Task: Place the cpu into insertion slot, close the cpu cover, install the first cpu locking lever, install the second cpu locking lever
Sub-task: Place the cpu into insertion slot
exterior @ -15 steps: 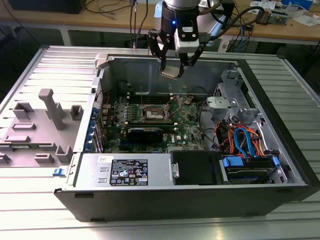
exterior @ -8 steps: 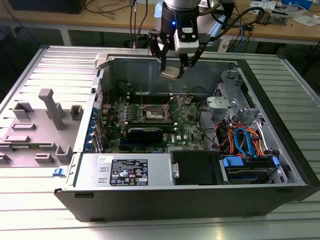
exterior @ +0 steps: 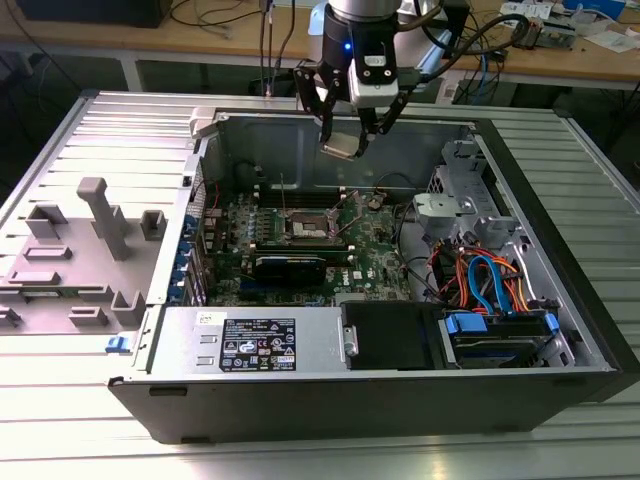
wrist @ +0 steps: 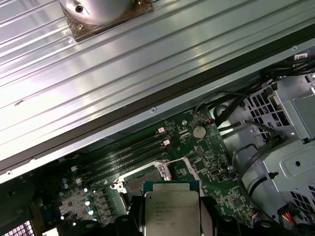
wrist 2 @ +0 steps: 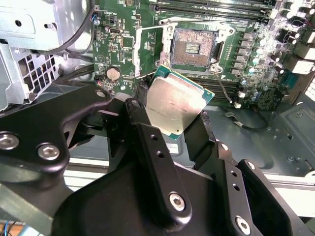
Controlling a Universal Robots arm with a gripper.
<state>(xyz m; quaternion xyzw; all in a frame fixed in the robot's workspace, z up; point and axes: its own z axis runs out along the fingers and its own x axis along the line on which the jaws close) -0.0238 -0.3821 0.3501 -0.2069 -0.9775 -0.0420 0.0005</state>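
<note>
clamping the small silver-grey square cpu (wrist 2: 176, 104) by its edges in the black-fingered gripper (exterior: 345, 138), hanging well above the uncovered beige-gold square insertion slot (wrist 2: 193, 46) inside the open grey computer case (exterior: 270, 140).

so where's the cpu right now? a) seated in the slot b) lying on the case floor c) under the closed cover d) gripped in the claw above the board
D: the claw holds the cpu by its edges above the board, and the slot is bare.
</note>
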